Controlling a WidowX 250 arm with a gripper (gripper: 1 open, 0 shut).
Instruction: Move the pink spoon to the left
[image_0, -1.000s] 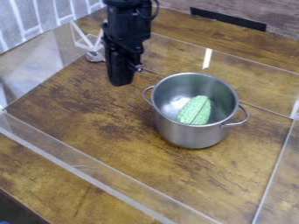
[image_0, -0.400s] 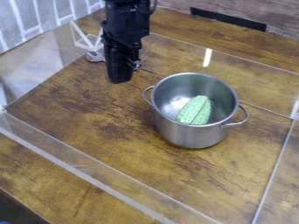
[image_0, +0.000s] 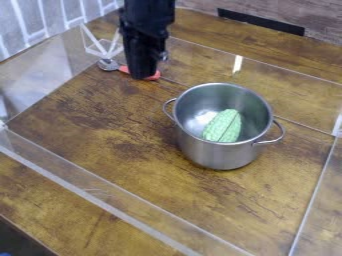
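Shiny steel pot (image_0: 221, 128) on grainy wooden table (image_0: 94, 130).

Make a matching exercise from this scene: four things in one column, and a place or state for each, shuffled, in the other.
Things:
1. green ribbed item
2. steel pot
3. pink spoon
4. pale wiry prongs

Places or states:
A. under the pincer, silver bowl and some pink showing
B. inside the pot
C. at the back left, by the clear wall
D. upright on the wooden table, right of the arm

Pairs: 1-B, 2-D, 3-A, 4-C
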